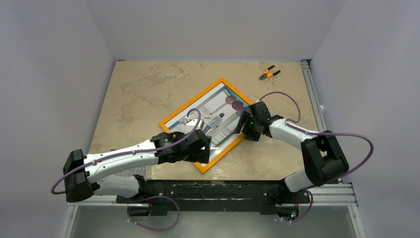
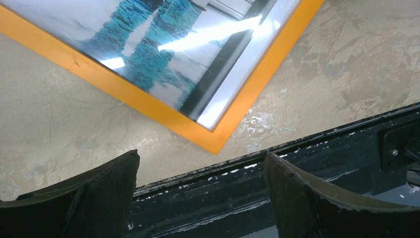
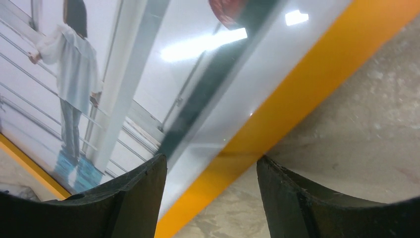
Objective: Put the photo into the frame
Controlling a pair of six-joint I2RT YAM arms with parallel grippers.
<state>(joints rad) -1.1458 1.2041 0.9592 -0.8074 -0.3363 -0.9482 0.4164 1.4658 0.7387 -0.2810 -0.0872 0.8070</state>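
Count, left to right on the table (image 1: 138,89): 2 arms, 2 grippers, 1 frame, 1 photo, 1 pair of orange-handled pliers.

My left arm reaches in low from 8 o'clock, forearm nearly flat and the wrist turned toward the middle. My left gripper (image 1: 199,145) (image 2: 202,156) sits over the near part of the frame, close to its 6 o'clock corner. In the wrist view both fingers (image 2: 99,193) are spread wide with nothing between them. Under them are bare table and the black rail (image 2: 317,158), with the frame corner just ahead.

The frame (image 1: 190,101) (image 2: 133,96) (image 3: 297,89) lies flat at mid-table, turned like a diamond, corners at roughly 12, 3, 6 and 9 o'clock, orange border up. The photo (image 1: 218,106) (image 2: 163,54) (image 3: 74,74) lies face up inside that border. The figure in white, the pale steps and a dark red balloon are visible, with strong glare across the surface.

My right arm comes in from 4 o'clock, elbow raised and folded, forearm running toward 10 o'clock. My right gripper (image 1: 246,124) (image 3: 211,159) is at the frame's 3 o'clock side. Its fingers (image 3: 124,203) are spread and straddle the orange edge, one over the photo and the other over the table. I cannot tell whether the tips touch. Nothing is gripped.

The pliers (image 1: 269,74) lie at 1 o'clock near the far edge, well apart from the frame.
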